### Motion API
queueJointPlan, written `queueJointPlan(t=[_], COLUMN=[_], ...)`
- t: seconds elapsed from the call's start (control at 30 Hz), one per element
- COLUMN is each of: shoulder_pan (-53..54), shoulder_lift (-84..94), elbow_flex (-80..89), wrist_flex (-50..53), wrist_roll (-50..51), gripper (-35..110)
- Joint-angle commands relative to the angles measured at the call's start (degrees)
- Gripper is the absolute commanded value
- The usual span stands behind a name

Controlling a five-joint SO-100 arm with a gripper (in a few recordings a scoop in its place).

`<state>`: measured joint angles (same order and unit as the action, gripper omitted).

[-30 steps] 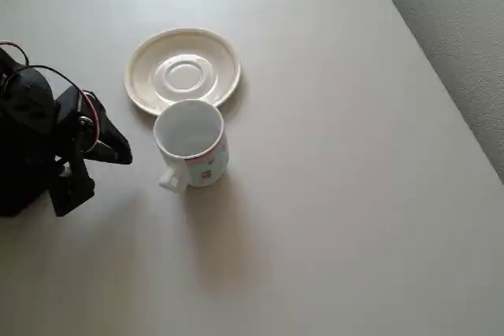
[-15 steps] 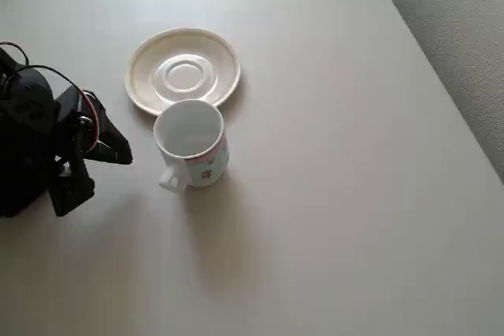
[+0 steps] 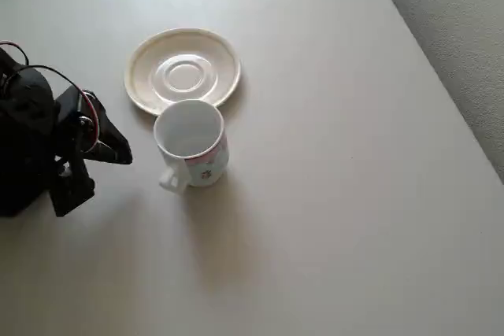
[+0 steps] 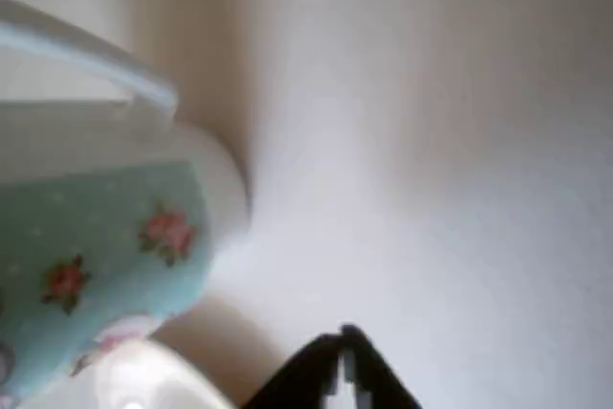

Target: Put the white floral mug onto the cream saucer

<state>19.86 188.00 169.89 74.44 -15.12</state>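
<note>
The mug (image 3: 191, 142) stands upright on the pale surface (image 3: 331, 194), mouth up, just beside the near edge of the saucer (image 3: 183, 71) and seemingly overlapping its rim from above; whether they touch I cannot tell. Its loop handle (image 3: 168, 180) points away from the saucer, toward the lower left of the overhead view. The jaws (image 3: 98, 159) sit to the left of the mug, apart from it, holding nothing; how wide they are parted, if at all, is hard to judge. In the wrist view the mug's teal band with pink flowers (image 4: 105, 256) looms close and blurred. Being glazed ceramic, the mug is likely stiff, fairly heavy, slippery and chippable, so a firm pinch across the rim wall or the handle looks safest, with a gentle set-down on the saucer's centre ring.
</note>
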Motion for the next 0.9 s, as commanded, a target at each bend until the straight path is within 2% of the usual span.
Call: queueJointPlan(t=[0.0,0.13,0.3,0.5,0.87], shoulder_pan=[0.26,0.70,6.33,2.02,-0.53], shoulder_lift=[0.62,0.62,0.70,-1.05,-48.52], elbow_flex=[-0.26,0.09,-4.66,-18.81,-58.27], wrist_flex=[0.18,-1.41,-0.79,6.06,12.92], wrist_roll=[-0.70,-4.57,-8.53,-10.37,-4.04], gripper=[-2,-2,-1,12,17])
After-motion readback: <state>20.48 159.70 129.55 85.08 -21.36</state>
